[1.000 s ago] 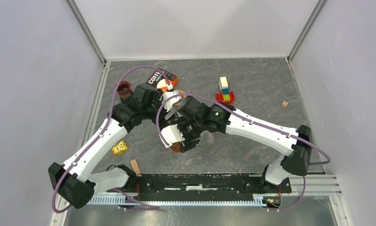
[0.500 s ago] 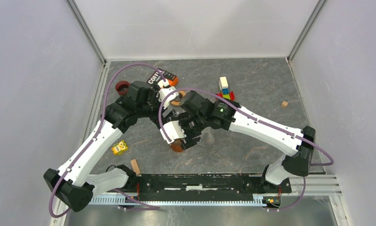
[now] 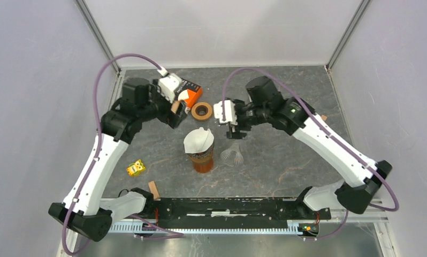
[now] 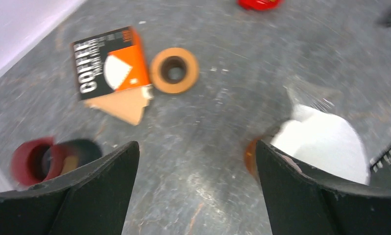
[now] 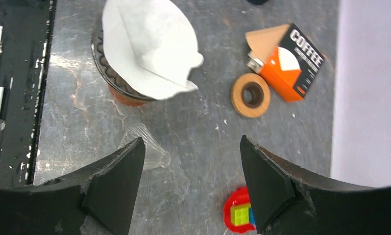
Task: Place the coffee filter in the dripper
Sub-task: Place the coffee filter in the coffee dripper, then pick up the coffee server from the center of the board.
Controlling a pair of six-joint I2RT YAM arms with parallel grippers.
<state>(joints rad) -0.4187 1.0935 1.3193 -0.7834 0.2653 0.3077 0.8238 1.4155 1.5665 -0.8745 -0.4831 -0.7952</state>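
- Left gripper [image 4: 197,147]: fingers spread wide, nothing between them. It hangs beyond the dripper [image 3: 203,161] and to its left, well apart from it.
- Right gripper [image 5: 192,142]: also spread wide and empty, beyond the dripper and to its right, clear of it.
- Dripper: orange body with a dark ribbed rim, upright mid-table, nearer the arm bases than either gripper.
- Coffee filter [image 3: 198,140]: seated in the dripper's mouth, touched by neither gripper. White paper cone with its folded seam flap showing. One edge laps out past the rim.
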